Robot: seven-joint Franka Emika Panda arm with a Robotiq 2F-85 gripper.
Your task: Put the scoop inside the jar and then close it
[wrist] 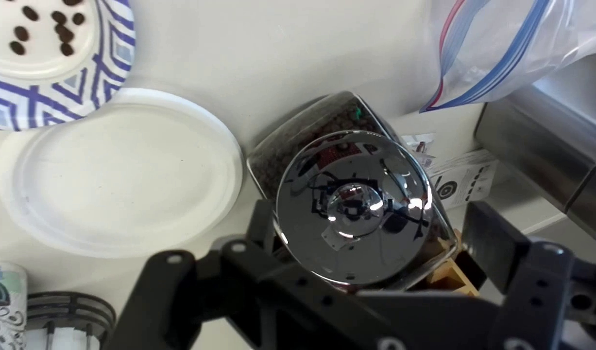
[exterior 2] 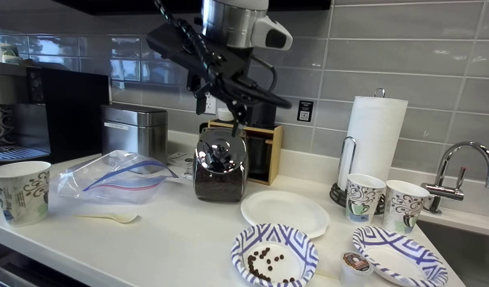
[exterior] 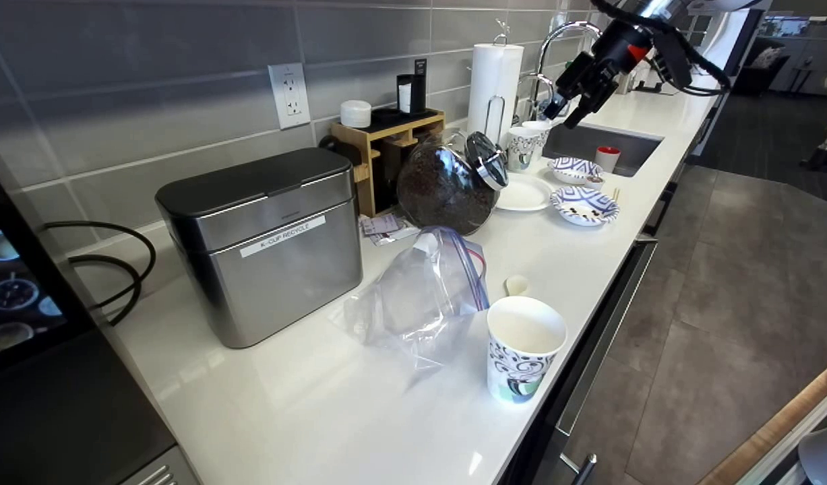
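Observation:
The glass jar point(exterior: 435, 192) of dark coffee beans stands on the counter in both exterior views point(exterior 2: 218, 187). Its round chrome lid point(exterior 2: 221, 150) rests on the slanted mouth; I cannot tell whether it is fully seated. The lid point(wrist: 305, 233) fills the middle of the wrist view. A pale spoon-shaped scoop point(exterior 2: 122, 217) lies on the counter near the front edge, also seen beside a paper cup point(exterior: 517, 285). My gripper point(exterior 2: 219, 118) is open and empty, raised above the jar and apart from it. In the wrist view its fingers point(wrist: 375, 231) appear either side of the lid.
A clear zip bag point(exterior 2: 112, 177) lies left of the jar. A white plate point(exterior 2: 286, 211) and a patterned bowl with beans point(exterior 2: 274, 255) are right of it. A wooden shelf point(exterior 2: 275, 159) and steel bin point(exterior: 292, 263) stand behind. Paper towels point(exterior: 495, 87) stand near the sink point(exterior: 635, 145).

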